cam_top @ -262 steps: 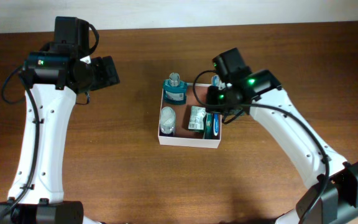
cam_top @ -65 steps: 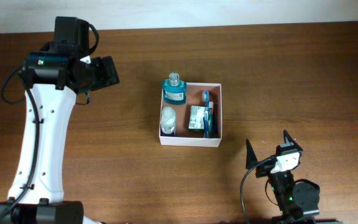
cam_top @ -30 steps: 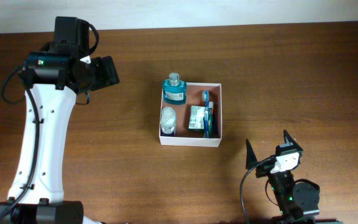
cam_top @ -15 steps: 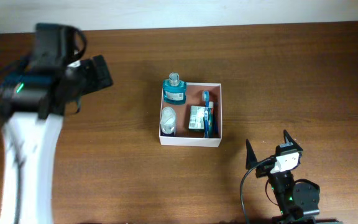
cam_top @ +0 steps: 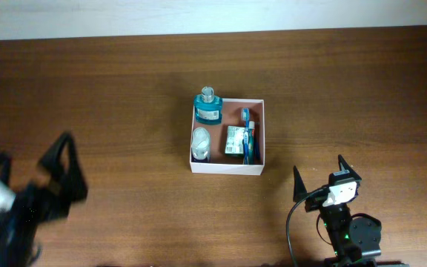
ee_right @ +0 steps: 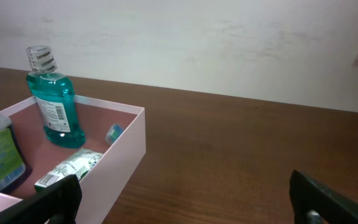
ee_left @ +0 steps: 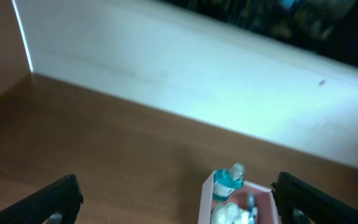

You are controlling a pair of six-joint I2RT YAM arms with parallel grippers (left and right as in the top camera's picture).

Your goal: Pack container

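Jaws wide apart on both: left tool (cam_top: 59, 172) blurred at lower left, right tool (cam_top: 319, 176) at lower right

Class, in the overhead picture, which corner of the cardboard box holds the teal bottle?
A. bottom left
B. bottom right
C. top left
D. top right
C: the teal bottle stands upright in the top left corner of the cardboard box.
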